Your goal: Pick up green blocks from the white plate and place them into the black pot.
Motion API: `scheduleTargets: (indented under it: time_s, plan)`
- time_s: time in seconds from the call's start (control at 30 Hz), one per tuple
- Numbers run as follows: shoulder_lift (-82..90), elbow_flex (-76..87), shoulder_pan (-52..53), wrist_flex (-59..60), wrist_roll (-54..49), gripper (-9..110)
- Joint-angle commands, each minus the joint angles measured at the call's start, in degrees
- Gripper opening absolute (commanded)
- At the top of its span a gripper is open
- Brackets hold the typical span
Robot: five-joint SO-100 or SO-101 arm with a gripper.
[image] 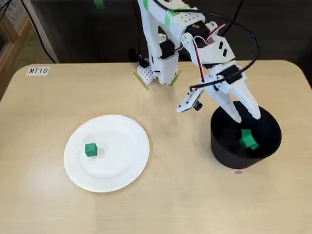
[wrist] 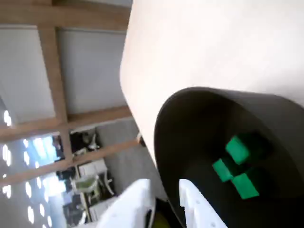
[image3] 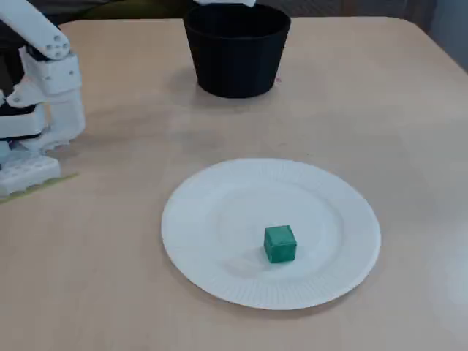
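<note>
One green block (image: 91,149) (image3: 279,243) lies on the white paper plate (image: 122,139) (image3: 219,219), left of the plate's centre in a fixed view. The black pot (image: 226,155) (image3: 236,55) (wrist: 190,123) stands on the table and holds green blocks (image: 248,140) (wrist: 236,150) on its floor. My gripper (image: 246,118) (wrist: 164,185) hangs over the pot's mouth, open, with nothing between its white fingers (wrist: 194,206). In the low fixed view the gripper is almost cut off at the top edge above the pot.
The arm's white base (image: 158,70) (image3: 40,95) is mounted at the table's far edge. A label reading MT18 (image: 38,71) is stuck on the table corner. A small pink mark (image: 238,171) sits by the pot.
</note>
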Motion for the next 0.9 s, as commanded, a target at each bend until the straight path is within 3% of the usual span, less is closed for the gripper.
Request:
scheduleTargets:
  time_s: [0.0, 0.13, 0.33, 0.5, 0.7, 0.87]
  plan:
    - [-0.09, -12.92, 5.1, 14.5, -2.99, -2]
    - [-5.19, -25.75, 17.93, 32.26, -8.0, -2]
    - [-11.25, -27.42, 41.04, 43.86, -14.59, -2]
    - [-22.06, -28.21, 52.12, 45.0, -16.44, -2]
    - [-30.41, -33.22, 57.74, 43.77, -30.06, -2]
    - [-34.1, -35.33, 61.17, 43.68, -35.77, -2]
